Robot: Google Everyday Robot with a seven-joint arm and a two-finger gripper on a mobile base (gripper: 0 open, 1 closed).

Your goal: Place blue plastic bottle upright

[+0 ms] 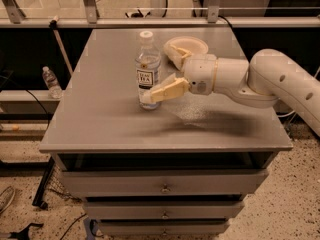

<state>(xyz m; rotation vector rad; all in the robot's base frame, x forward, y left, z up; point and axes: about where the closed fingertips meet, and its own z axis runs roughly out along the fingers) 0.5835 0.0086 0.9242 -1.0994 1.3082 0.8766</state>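
Note:
The blue plastic bottle (147,59) stands upright on the grey table (100,124), left of middle. It is clear, with a white cap and a pale label with a black text panel. My gripper (154,90) reaches in from the right at the bottle's lower half. Its jaws are spread, the near finger (167,90) angled down across the front of the bottle's base and the far one behind it. The bottle stays between the fingers, which do not seem to clamp it.
A cream bowl (189,48) stands upright on the table just behind my wrist. A smaller clear bottle (51,82) stands on a low shelf to the left of the table. Drawers are under the tabletop and a railing runs along the back.

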